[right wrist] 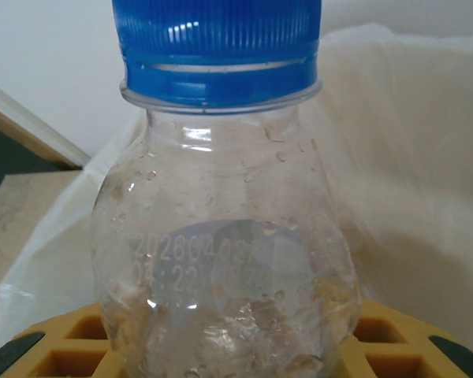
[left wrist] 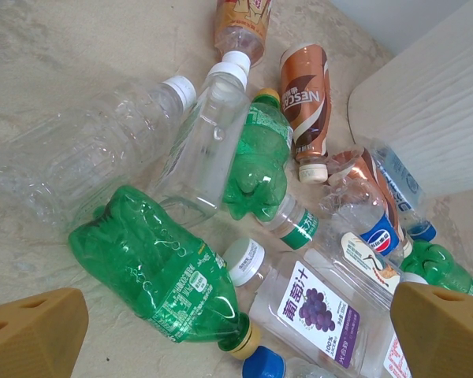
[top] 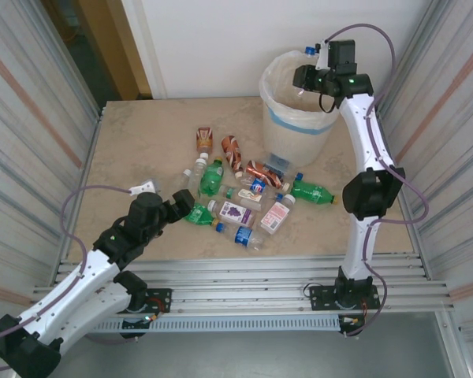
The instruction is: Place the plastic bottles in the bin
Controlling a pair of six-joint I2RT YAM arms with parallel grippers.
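Dropping a bottle in the bin

With right claw (top: 312, 57) grasping the blue-capped bottle (right wrist: 221, 205), centre above mouth of bin (top: 282, 126), then let go; leave left claw (left wrist: 236, 327) released above other bottles (top: 238, 211).

A pale, marbled bench (top: 138, 150) carries a loose cluster of plastic bottles (top: 236, 211) lying on their sides near its middle: clear, green and brown ones, several touching. The white bin (top: 299, 135) with a pale blue band stands toward the far right corner, just beyond the cluster.
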